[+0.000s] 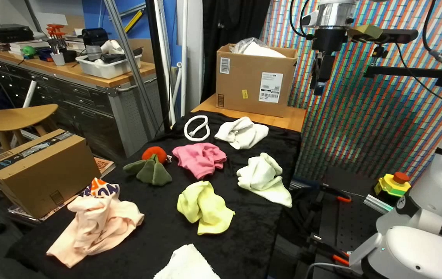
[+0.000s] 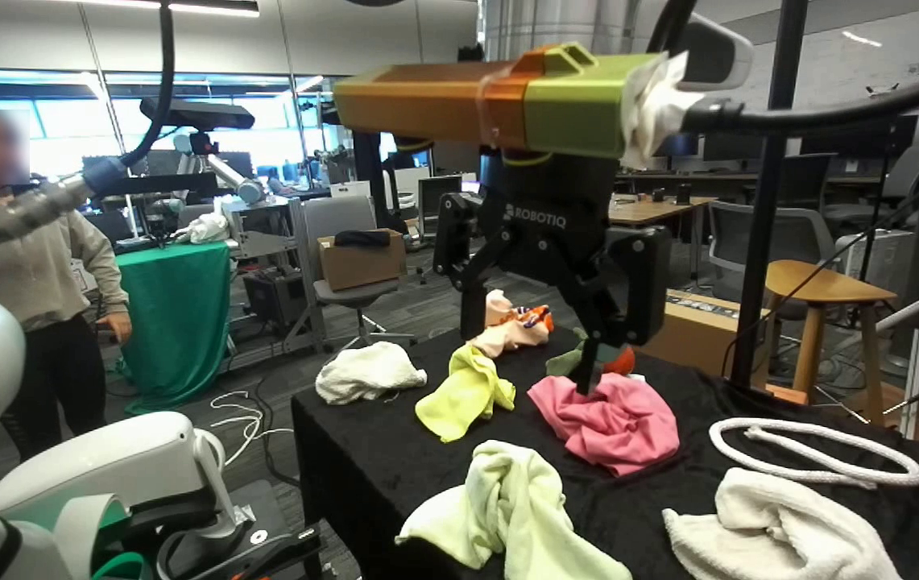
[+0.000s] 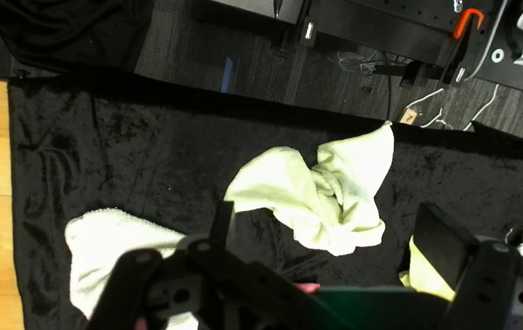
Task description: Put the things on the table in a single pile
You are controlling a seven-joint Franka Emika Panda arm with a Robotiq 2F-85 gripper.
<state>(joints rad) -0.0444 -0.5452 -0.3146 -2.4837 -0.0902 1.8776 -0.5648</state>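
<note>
- In an exterior view, the pale green cloth [image 1: 263, 178] lies by the table's [image 1: 251, 240] robot-side edge, long axis aslant, tip pointing there.
- In an exterior view, the gripper [image 2: 530, 354] has its fingers apart.
- Wrist view: the cloth's corner reaches that edge.

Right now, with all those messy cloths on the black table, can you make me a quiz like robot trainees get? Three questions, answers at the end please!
1. True or false: the claw is gripping the pink cloth.

2. Put in order, nearest to the big open brown box first: peach cloth, pink cloth, yellow cloth.

3. Pick one. On the table, those three lie:
a) in one pile
b) spread out
c) folded in a stack

Key:
1. False: the claw is open and clear of it.
2. Pink, yellow, peach.
3. b
</note>
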